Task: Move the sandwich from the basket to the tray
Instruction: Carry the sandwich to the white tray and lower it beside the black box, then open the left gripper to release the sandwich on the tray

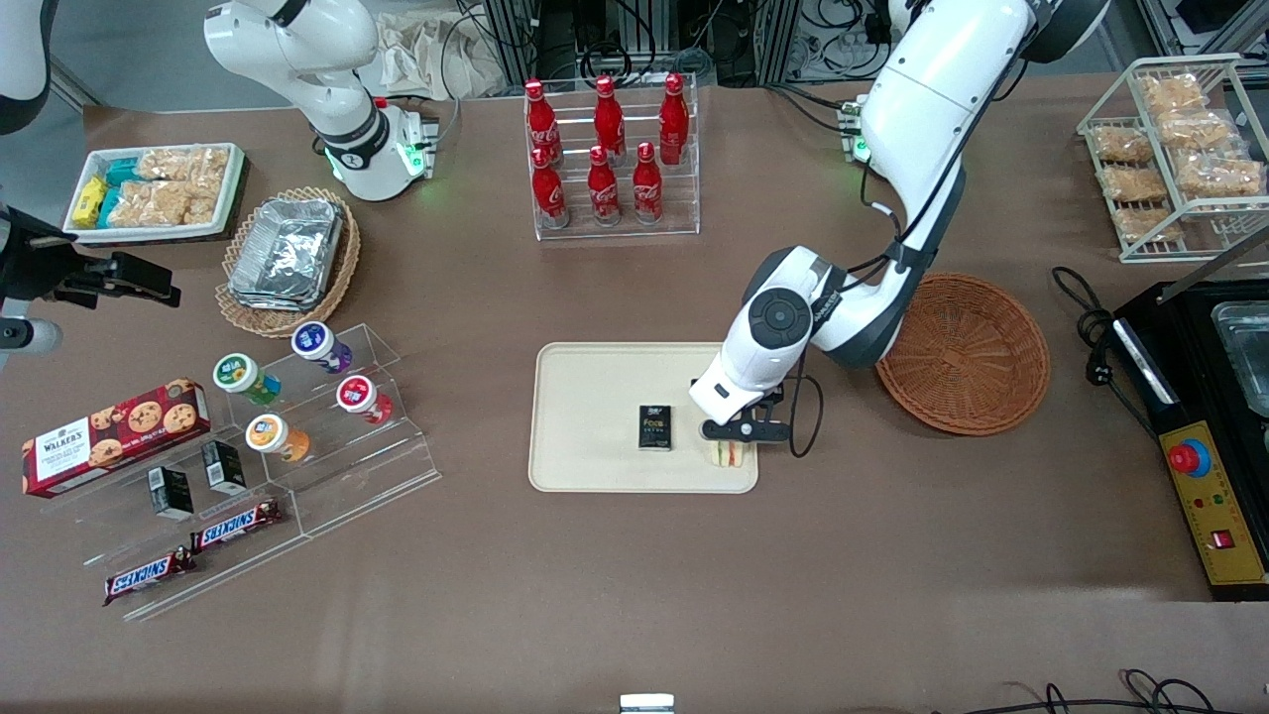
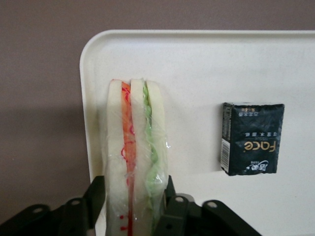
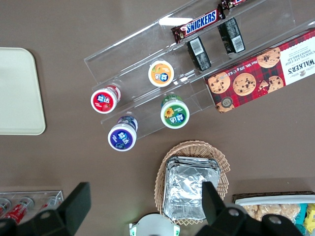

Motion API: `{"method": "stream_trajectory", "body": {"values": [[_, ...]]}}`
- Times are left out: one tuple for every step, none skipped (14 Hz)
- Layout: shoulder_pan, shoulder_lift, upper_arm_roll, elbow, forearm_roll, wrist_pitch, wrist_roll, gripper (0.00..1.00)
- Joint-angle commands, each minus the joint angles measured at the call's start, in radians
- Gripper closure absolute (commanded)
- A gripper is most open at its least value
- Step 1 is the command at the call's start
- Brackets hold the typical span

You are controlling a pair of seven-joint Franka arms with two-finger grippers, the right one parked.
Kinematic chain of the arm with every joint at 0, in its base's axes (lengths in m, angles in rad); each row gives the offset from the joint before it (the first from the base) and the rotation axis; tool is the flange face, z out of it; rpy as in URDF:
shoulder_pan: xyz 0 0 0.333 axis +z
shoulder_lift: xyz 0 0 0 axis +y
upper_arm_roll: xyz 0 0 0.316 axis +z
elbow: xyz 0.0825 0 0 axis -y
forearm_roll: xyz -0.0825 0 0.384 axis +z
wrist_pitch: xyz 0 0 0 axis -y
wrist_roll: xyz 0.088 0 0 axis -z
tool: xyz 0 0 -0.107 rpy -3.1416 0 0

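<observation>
"Face" on the black box (image 2: pixel 252 138); "WALKERS" on the biscuit carton (image 3: pixel 261 73).

There are six red cola bottles (image 1: pixel 607 149) in the rack, four round-lidded cups (image 1: pixel 297 388), two Snickers bars (image 1: pixel 193 551), one cookie box (image 1: pixel 114 435), one sandwich (image 1: pixel 730 453), one tray (image 1: pixel 595 392) and one gripper (image 2: pixel 132 209) above it.

front: high, looks down on whole table | left wrist: close above tray (image 2: pixel 197 64) (also in front) (image 1: pixel 595 397)
</observation>
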Motion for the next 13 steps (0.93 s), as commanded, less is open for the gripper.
{"method": "stream_trajectory", "body": {"values": [[0.002,-0.048,0.009,0.005,0.017,-0.013,-0.01,0.0],[0.003,-0.08,0.01,0.013,0.017,-0.046,-0.01,0.0],[0.009,-0.12,0.016,0.028,0.017,-0.095,-0.01,0.0],[0.026,-0.156,0.021,0.045,0.015,-0.169,-0.008,0.0],[0.046,-0.193,0.021,0.071,0.012,-0.253,0.004,0.0],[0.063,-0.225,0.021,0.097,0.012,-0.331,0.009,0.0],[0.075,-0.262,0.024,0.114,0.012,-0.4,0.007,0.0],[0.119,-0.308,0.021,0.112,0.014,-0.436,0.01,0.0],[0.165,-0.366,0.018,0.106,0.004,-0.447,0.016,0.0],[0.175,-0.411,0.025,0.096,-0.003,-0.458,0.068,0.0],[0.19,-0.454,0.044,0.077,-0.011,-0.496,0.14,0.0],[0.204,-0.488,0.076,0.06,-0.014,-0.525,0.217,0.0],[0.212,-0.523,0.11,0.046,-0.032,-0.543,0.293,0.0]]}}
